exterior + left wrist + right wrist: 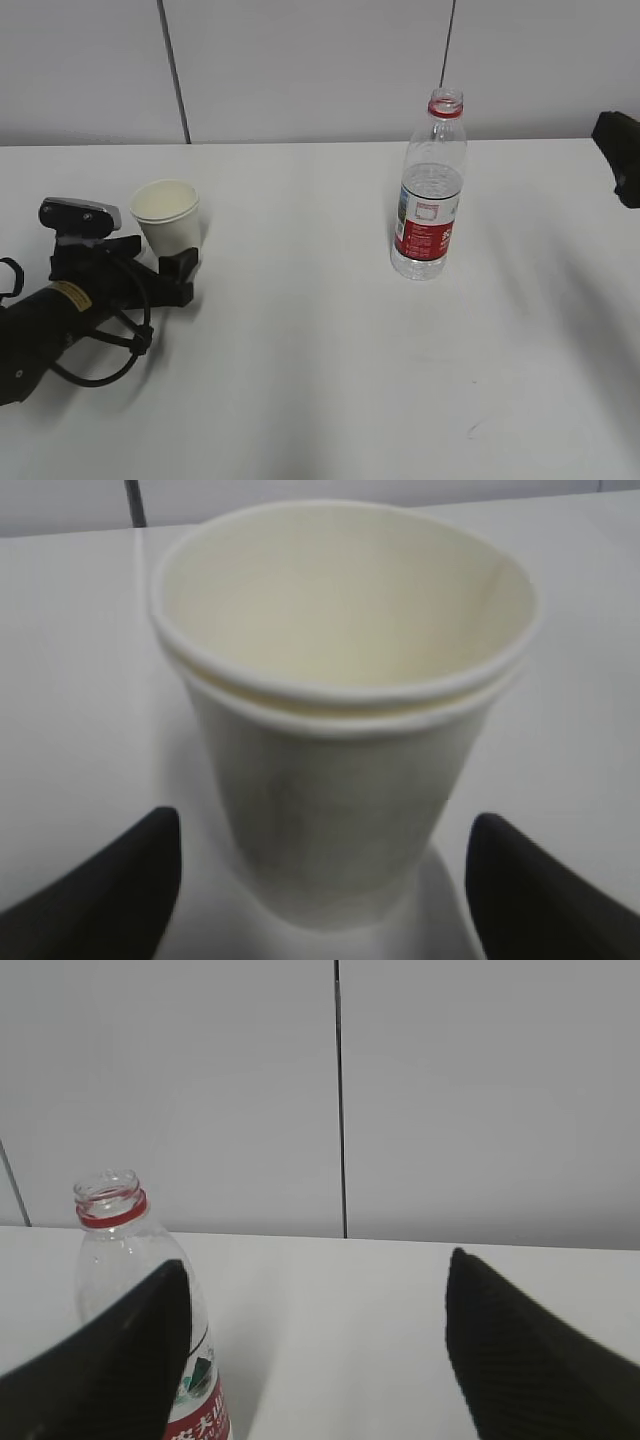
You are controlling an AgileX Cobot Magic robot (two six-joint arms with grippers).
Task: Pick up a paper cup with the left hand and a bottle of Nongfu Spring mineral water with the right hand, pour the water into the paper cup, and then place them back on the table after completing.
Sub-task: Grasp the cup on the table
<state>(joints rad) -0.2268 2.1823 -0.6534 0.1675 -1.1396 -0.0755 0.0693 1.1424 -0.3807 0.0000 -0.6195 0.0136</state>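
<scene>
Matt off-white paper cup [168, 214] with smooth rolled rim, clear glossy plastic bottle [430, 190] with shiny red-and-white film label, smooth matt white table [330, 370], finely textured matt black fingers [520, 1360], matt grey wall panels [300, 65]

We read this as a lab or test room, not a home. A large plain white table [330, 400] fills the scene, backed at the far side by a bare grey panelled wall [300, 60] with dark vertical seams. A black robot arm [60, 310] with looped cables sits near left. No furniture or decoration visible.
</scene>
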